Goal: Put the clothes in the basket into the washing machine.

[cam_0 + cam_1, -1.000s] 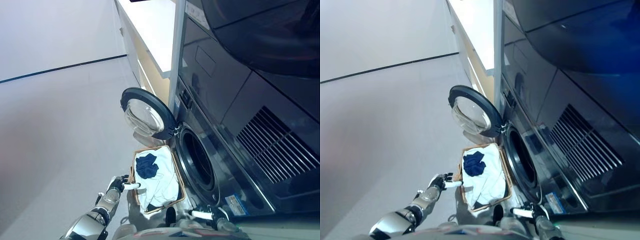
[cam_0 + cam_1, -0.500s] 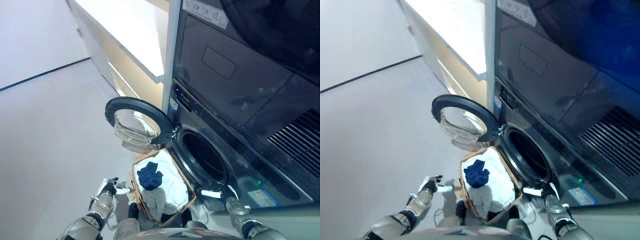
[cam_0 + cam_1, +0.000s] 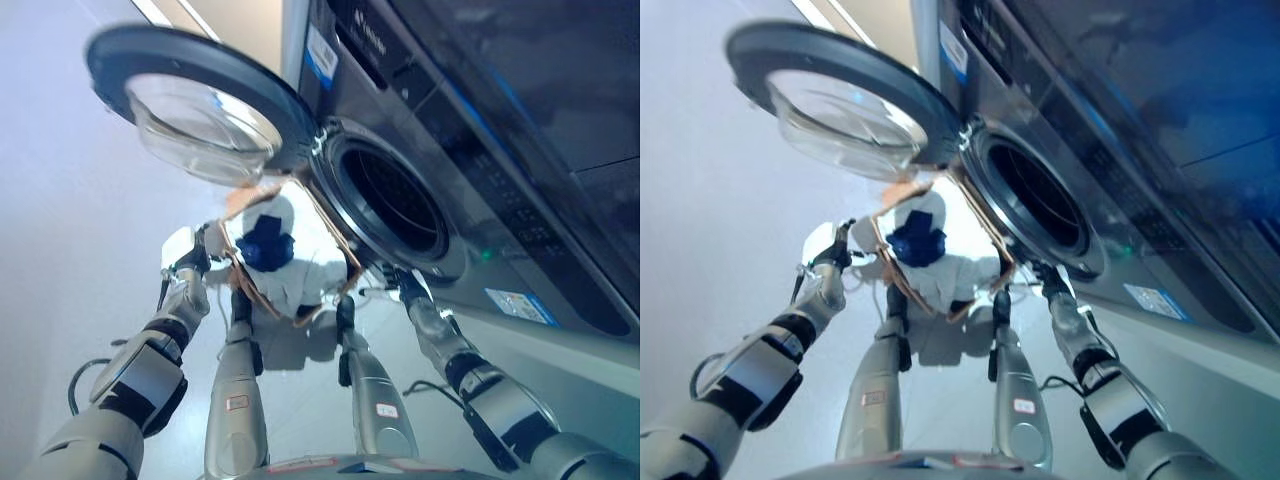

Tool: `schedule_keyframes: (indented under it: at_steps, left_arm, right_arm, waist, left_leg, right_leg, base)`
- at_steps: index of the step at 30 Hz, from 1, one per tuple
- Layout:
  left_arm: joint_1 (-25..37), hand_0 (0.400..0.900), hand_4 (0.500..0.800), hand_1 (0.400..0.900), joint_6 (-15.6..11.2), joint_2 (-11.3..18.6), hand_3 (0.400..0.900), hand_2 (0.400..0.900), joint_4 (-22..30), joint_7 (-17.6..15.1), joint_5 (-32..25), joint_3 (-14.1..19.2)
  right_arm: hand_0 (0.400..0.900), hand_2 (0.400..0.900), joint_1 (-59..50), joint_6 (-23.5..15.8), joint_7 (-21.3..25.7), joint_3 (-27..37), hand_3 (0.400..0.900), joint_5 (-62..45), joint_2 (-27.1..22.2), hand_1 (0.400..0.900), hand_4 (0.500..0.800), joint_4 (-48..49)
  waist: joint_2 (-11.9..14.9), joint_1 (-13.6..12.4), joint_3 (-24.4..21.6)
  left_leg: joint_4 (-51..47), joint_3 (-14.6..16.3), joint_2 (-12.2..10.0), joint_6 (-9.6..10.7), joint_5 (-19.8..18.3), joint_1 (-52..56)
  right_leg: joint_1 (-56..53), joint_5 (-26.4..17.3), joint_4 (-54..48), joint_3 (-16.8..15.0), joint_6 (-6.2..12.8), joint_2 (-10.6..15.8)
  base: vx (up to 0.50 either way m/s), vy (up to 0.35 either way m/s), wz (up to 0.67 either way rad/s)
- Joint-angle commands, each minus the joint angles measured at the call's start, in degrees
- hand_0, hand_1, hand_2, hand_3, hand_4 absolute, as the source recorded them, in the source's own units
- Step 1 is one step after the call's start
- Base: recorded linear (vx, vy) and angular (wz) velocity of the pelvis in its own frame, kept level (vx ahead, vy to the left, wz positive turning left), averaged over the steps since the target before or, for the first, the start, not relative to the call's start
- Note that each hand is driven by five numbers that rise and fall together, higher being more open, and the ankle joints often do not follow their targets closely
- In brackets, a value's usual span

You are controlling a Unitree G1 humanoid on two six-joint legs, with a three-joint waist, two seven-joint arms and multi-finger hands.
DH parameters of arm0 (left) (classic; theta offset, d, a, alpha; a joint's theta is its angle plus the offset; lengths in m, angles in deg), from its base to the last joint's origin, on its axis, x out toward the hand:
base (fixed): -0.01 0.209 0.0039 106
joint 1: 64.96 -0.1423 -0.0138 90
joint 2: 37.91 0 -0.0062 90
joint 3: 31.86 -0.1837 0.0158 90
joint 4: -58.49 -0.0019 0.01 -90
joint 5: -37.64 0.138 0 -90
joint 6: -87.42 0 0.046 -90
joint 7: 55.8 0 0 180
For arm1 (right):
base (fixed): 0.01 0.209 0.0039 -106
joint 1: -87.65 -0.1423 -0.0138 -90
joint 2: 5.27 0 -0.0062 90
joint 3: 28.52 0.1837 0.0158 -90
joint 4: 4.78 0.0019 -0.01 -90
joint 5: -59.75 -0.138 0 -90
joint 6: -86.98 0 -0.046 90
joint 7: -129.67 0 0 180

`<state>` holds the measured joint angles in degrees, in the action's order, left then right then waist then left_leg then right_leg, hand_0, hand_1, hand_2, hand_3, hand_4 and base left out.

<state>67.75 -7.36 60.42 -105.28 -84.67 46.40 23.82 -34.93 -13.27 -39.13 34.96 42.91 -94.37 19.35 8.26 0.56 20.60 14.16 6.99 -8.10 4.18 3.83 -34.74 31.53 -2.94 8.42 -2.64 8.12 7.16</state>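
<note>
Washer front (image 3: 520, 200), right of frame: dark glossy panel, smooth, reflective, looks like painted metal or plastic. Door (image 3: 200, 100), upper left: matt dark plastic ring w/ clear glossy bowl, glass or plastic. Drum opening (image 3: 395, 200), centre: shiny metallic rim, dark inside. Basket (image 3: 890, 275), centre: brown woven rim, rough texture. Clothes in it: white cloth (image 3: 300, 280), soft, creased; navy cloth (image 3: 265, 245) on top, matt. Floor (image 3: 60, 250), left: pale, smooth, slight sheen.

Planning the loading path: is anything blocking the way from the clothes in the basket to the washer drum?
Nothing visible does. The washer door is swung open to the left, the drum opening is unobstructed, and the basket with the clothes sits just below it.
</note>
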Motion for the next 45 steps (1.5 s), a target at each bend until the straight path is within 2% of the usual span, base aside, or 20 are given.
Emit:
schedule_keyframes:
  at_steps: [1,5,12,19,27,29,31,32,33,38,39,40,42,45]
  left_arm:
    - [4.9,0.9,0.8,0.9,0.7,1.5,0.9,0.9,-1.8,-5.5,3.7,-0.2]
    - [7.8,0.9,0.8,0.9,2.6,3.0,0.9,0.9,-0.9,-7.1,7.3,-2.0]
    - [10.3,0.9,0.8,0.9,3.4,3.9,0.9,0.9,0.2,-8.8,8.9,-3.6]
    - [10.2,0.9,0.8,0.9,3.5,0.7,0.9,0.9,2.6,-9.7,8.2,-4.7]
    - [10.3,0.9,0.8,0.9,4.0,-1.8,0.9,0.9,3.7,-10.4,8.2,-6.1]
    - [10.6,0.9,0.8,0.9,4.5,-1.9,0.9,0.9,3.8,-11.6,9.6,-6.9]
    - [11.6,0.9,0.8,0.9,6.1,-1.6,0.9,0.9,2.8,-12.6,12.0,-7.6]
    - [12.2,0.9,0.8,0.9,6.8,-1.3,0.9,0.9,2.3,-13.1,12.4,-7.7]
    - [12.7,0.9,0.8,0.9,7.5,-0.9,0.9,0.9,1.9,-13.4,12.5,-7.7]
    - [15.9,0.9,0.8,0.9,8.7,-0.5,0.9,0.9,1.1,-13.2,13.6,-8.3]
    - [16.2,0.867,0.78,0.867,8.7,-0.6,0.867,0.867,1.1,-13.0,13.8,-8.6]
    - [16.3,0.867,0.78,0.867,8.6,-0.8,0.867,0.867,1.1,-12.8,13.9,-8.7]
    - [16.8,0.4,0.5,0.4,8.3,-1.1,0.4,0.4,1.3,-12.2,13.8,-9.2]
    - [17.0,0.4,0.5,0.4,7.9,-1.9,0.4,0.4,1.8,-11.7,13.8,-9.8]
  right_arm:
    - [0.9,0.9,-0.4,-3.6,3.1,-1.7,0.9,-1.4,-3.7,0.9,0.8,4.9]
    - [0.9,0.9,0.8,-4.9,4.7,-1.8,0.9,-0.8,-6.5,0.9,0.8,13.4]
    - [0.9,0.9,3.3,-7.1,6.5,-0.4,0.9,-2.0,-8.7,0.9,0.8,19.4]
    - [0.9,0.9,3.9,-7.7,8.0,0.0,0.9,-3.0,-8.1,0.9,0.8,18.2]
    - [0.9,0.9,4.6,-8.9,9.8,0.4,0.9,-4.3,-7.5,0.9,0.8,19.5]
    - [0.9,0.9,4.6,-9.7,10.2,0.4,0.9,-4.5,-7.4,0.9,0.8,20.4]
    - [0.9,0.9,4.7,-10.8,10.4,0.3,0.9,-4.9,-7.5,0.9,0.8,22.9]
    - [0.9,0.9,5.0,-11.1,10.5,0.2,0.9,-5.1,-7.6,0.9,0.8,23.9]
    - [0.9,0.9,5.2,-11.5,10.7,0.3,0.9,-5.1,-7.8,0.9,0.8,24.8]
    - [0.9,0.9,6.7,-11.6,11.4,1.2,0.9,-4.2,-8.8,0.9,0.8,27.6]
    - [0.9,0.9,6.8,-11.7,11.5,1.6,0.9,-4.2,-8.9,0.9,0.8,27.6]
    - [0.9,0.9,6.8,-11.7,11.5,1.7,0.9,-4.2,-8.8,0.9,0.8,27.4]
    - [0.9,0.9,6.4,-11.8,11.7,1.9,0.9,-4.4,-8.6,0.9,0.8,26.9]
    - [0.9,0.9,6.1,-11.9,11.9,2.1,0.9,-4.7,-8.2,0.9,0.8,25.8]
  waist:
    - [-1.6,0.5,1.2]
    - [-1.9,2.4,1.5]
    - [-2.1,4.2,0.7]
    - [-3.2,4.3,0.2]
    - [-3.8,4.3,0.0]
    - [-3.8,4.4,-0.5]
    - [-3.6,4.9,-1.0]
    - [-3.5,5.2,-1.4]
    - [-3.5,5.5,-1.7]
    - [-3.9,6.8,-3.4]
    - [-4.1,6.9,-3.7]
    - [-4.3,6.9,-4.0]
    - [-4.5,7.0,-4.5]
    - [-4.7,7.0,-5.0]
  left_leg:
    - [-0.7,-5.5,-1.8,1.5,4.9,-5.0]
    - [1.5,-6.6,-2.4,1.8,5.1,-11.6]
    - [3.7,-7.7,-2.5,2.4,5.5,-19.5]
    - [5.9,-8.7,-1.6,2.5,5.3,-25.1]
    - [8.3,-9.4,-1.2,2.5,5.0,-30.5]
    - [9.2,-9.7,-1.2,2.6,4.9,-32.0]
    - [9.7,-9.7,-1.6,2.8,4.8,-33.7]
    - [10.4,-9.7,-2.0,3.2,2.9,-33.8]
    - [10.7,-9.8,-2.0,3.3,2.9,-34.6]
    - [11.7,-10.6,-1.9,3.5,2.7,-38.6]
    - [12.2,-10.6,-1.9,3.5,2.6,-39.3]
    - [12.4,-10.6,-1.8,3.4,2.6,-39.9]
    - [12.8,-10.6,-1.8,3.4,2.5,-41.1]
    - [12.8,-10.6,-1.7,3.3,2.5,-41.7]
  right_leg:
    - [1.3,-3.3,2.2,1.6,1.74,1.8]
    - [8.4,-3.6,4.5,1.4,1.88,1.5]
    - [17.0,-4.0,7.3,1.1,1.96,1.4]
    - [23.8,-3.2,11.3,0.4,1.25,1.4]
    - [30.1,-2.1,15.6,0.0,0.53,0.8]
    - [32.0,-2.0,16.8,-0.2,0.35,0.4]
    - [33.9,-2.2,17.1,-0.5,0.42,0.1]
    - [34.1,-0.6,17.6,-0.6,0.62,0.0]
    - [34.8,-0.7,17.5,-0.6,0.62,-0.2]
    - [38.2,-0.6,18.2,-0.6,0.65,-0.5]
    - [38.8,-0.6,18.5,-0.5,0.66,-0.6]
    - [39.5,-0.5,19.0,-0.6,0.69,-0.7]
    - [40.5,-0.5,19.5,-0.6,0.68,-0.8]
    - [41.3,-0.5,19.5,-0.6,0.68,-0.7]
  base:
    - [-0.08,-0.024,-0.07]
    - [-0.09,-0.03,-0.06]
    - [-0.06,-0.026,-0.01]
    - [-0.02,-0.04,0.04]
    - [-0.02,-0.053,0.01]
    - [-0.03,-0.037,-0.08]
    - [0.0,-0.029,-0.14]
    - [0.05,-0.031,-0.14]
    - [0.05,-0.036,-0.14]
    - [-0.02,-0.023,-0.02]
    - [0.0,0.0,0.0]
    - [-0.02,0.009,-0.04]
    - [-0.01,0.017,-0.06]
    - [0.0,0.002,-0.01]
